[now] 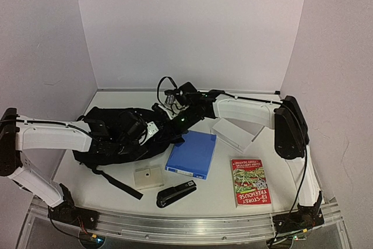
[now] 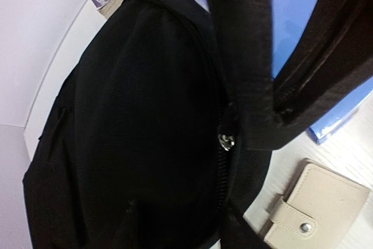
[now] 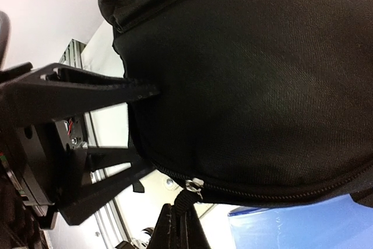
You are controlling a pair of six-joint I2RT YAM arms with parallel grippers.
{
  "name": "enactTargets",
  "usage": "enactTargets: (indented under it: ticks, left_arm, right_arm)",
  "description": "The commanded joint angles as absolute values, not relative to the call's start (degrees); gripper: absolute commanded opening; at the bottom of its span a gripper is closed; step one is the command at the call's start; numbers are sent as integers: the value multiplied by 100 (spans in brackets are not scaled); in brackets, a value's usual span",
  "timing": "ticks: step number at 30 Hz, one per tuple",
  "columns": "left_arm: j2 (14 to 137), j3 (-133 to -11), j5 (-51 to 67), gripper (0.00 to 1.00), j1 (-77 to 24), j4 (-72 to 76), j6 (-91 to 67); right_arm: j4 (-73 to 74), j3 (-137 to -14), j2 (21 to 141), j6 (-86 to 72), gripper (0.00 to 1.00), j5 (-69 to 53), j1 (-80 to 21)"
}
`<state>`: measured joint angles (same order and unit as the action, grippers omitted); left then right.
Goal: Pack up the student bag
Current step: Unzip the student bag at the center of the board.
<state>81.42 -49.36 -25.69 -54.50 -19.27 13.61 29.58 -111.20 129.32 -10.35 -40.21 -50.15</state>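
Observation:
The student bag [image 1: 113, 141], a black fabric backpack, lies at the left of the table and fills both wrist views [image 2: 134, 132] [image 3: 262, 74]. My right gripper [image 3: 185, 211] is shut on the woven pull cord of the bag's zipper, just below the metal slider [image 3: 194, 185] [image 2: 226, 140]. My left gripper [image 1: 143, 129] reaches over the bag from the left. In the right wrist view its two fingers [image 3: 87, 94] stand partly apart, both tips touching the bag's fabric with a fold between them. In its own view, black fabric hides its jaws.
A blue folder [image 1: 192, 154] lies right of the bag, and a white box [image 1: 233, 134] lies beyond it. A beige snap wallet [image 1: 148, 176] [image 2: 317, 208] and a black stapler [image 1: 176, 193] lie near the front. A red and green book [image 1: 250, 180] lies front right.

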Motion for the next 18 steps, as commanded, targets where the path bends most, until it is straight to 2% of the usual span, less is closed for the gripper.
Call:
enactTargets:
  ticks: [1, 4, 6, 18]
  left_arm:
    - [8187, -5016, -3181, 30, -5507, -1805, 1334]
    - [8192, -5035, -3334, 10, -5514, -2041, 1100]
    - [8168, -5056, -3416, 1, -5527, -2235, 945]
    - [7647, -4959, -3872, 0, -5634, -3286, 239]
  right_arm:
    - [2813, -11065, 12496, -1031, 0, -4129, -4802]
    - [2815, -11057, 12510, -1063, 0, -4072, -4617]
    - [2820, -11059, 12531, -1036, 0, -3922, -4478]
    - [2818, -11697, 13371, -759, 0, -2613, -3474]
